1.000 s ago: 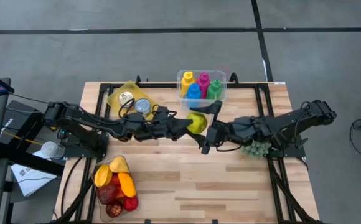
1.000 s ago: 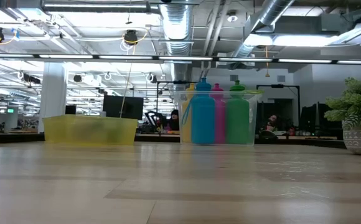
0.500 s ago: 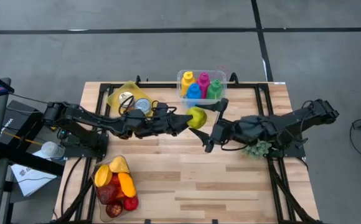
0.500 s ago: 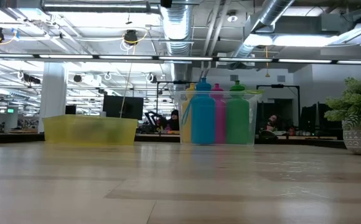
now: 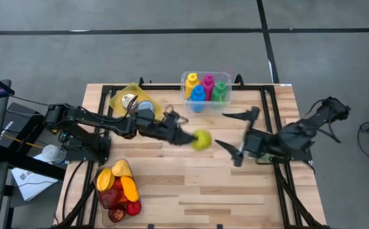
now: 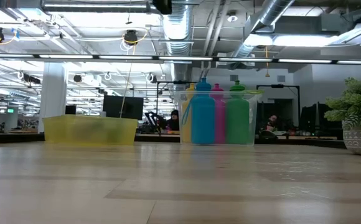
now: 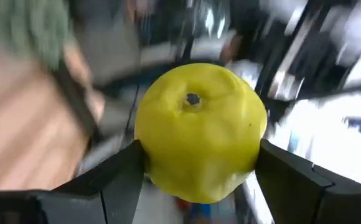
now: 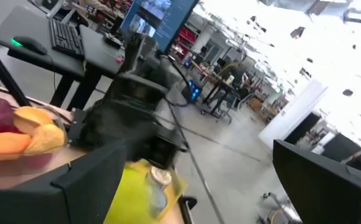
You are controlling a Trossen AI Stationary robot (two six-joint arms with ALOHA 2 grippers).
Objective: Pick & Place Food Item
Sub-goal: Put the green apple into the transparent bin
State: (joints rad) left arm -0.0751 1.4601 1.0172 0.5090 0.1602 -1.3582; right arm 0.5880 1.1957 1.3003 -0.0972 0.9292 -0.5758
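A yellow-green apple [image 5: 201,139] hangs above the middle of the wooden table [image 5: 191,191], with my left gripper [image 5: 194,138] holding it; the left arm reaches in level from the table's left. In the left wrist view the apple [image 7: 199,130] fills the space between both fingers. My right gripper [image 5: 219,128] stands open to the right of the apple, a short gap away, with nothing between its fingers [image 8: 87,180]. My left gripper pinches the apple's two opposite sides [image 7: 148,155] between its two fingers. The fingers come in level from the table's left. The apple is lifted clear of the table, and its dimpled end [image 7: 193,98] faces back toward the wrist.
A clear bin of coloured bottles [image 5: 205,89] stands at the far middle. A yellow tray with cans [image 5: 132,100] is at the far left. A bowl of fruit [image 5: 118,187] sits near the front left. A small plant [image 5: 265,154] lies under the right arm.
My right gripper has drawn back from the apple toward the table's right edge and has stayed open. My left gripper has swung the apple a little toward the table's near edge, still clear of the table.
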